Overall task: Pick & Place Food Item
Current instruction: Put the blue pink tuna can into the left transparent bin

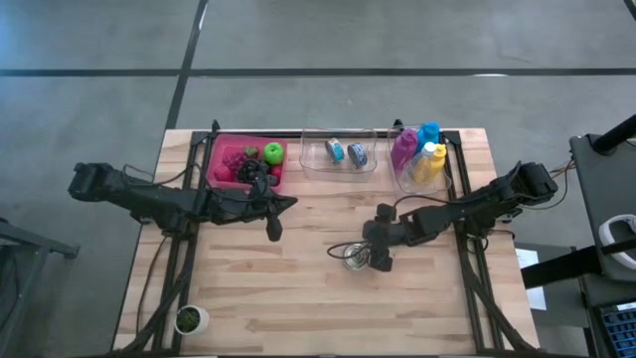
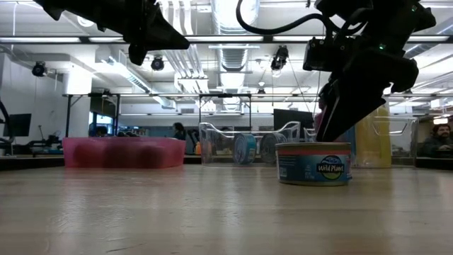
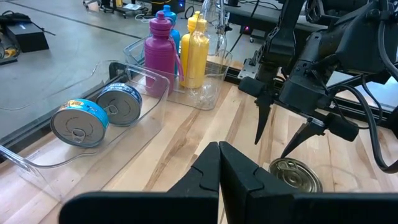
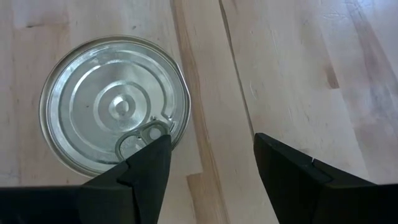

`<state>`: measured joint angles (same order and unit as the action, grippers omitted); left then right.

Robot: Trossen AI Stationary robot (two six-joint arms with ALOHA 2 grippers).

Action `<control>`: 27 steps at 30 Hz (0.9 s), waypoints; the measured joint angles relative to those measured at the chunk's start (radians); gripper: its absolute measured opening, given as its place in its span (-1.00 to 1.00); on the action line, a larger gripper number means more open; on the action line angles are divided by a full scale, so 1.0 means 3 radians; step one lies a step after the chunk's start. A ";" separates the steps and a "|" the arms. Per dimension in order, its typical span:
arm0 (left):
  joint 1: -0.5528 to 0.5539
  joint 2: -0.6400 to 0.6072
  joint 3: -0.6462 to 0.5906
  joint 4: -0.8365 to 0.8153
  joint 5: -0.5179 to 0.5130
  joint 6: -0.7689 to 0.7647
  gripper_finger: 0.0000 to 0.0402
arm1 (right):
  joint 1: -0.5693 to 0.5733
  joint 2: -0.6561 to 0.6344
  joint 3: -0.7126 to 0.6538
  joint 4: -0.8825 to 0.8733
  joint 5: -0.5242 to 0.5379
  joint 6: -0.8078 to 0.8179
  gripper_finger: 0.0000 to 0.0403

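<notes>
A tin can with a pull-tab lid (image 4: 115, 106) and a blue-green label (image 2: 313, 163) stands upright on the wooden table (image 1: 298, 298), right of its middle (image 1: 355, 257). My right gripper (image 4: 211, 149) is open and hangs just above and beside the can, pointing down. One finger (image 4: 149, 165) overlaps the can's rim near the tab, and the other (image 4: 280, 165) is over bare wood. The left wrist view shows its fingertips clear of the can (image 3: 295, 174). My left gripper (image 3: 219, 168) is shut, raised over the table's middle (image 1: 273, 229).
Along the far edge stand a pink bin (image 1: 224, 159) holding a green apple (image 1: 273, 152) and grapes, a clear tray with two blue cans (image 1: 343, 151), and a clear bin of coloured bottles (image 1: 422, 154). A small potted plant (image 1: 189, 319) sits at the near left corner.
</notes>
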<state>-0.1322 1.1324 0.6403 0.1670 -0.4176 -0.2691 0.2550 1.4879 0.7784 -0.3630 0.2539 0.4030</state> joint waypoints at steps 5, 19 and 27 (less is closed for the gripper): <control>0.0000 0.0000 0.0000 0.0000 0.0000 -0.0001 -0.98 | 0.0000 0.0000 0.0000 0.0003 0.0000 -0.0005 0.13; 0.0000 0.0000 0.0000 0.0001 0.0000 -0.0006 -0.98 | -0.0001 0.0001 -0.0066 0.0086 0.0001 -0.0006 0.13; 0.0000 0.0000 0.0000 0.0000 -0.0001 -0.0010 -0.98 | -0.0001 -0.0004 -0.0138 0.0134 0.0011 0.0019 0.13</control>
<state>-0.1322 1.1324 0.6403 0.1669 -0.4179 -0.2722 0.2546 1.4868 0.7369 -0.3228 0.2573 0.4089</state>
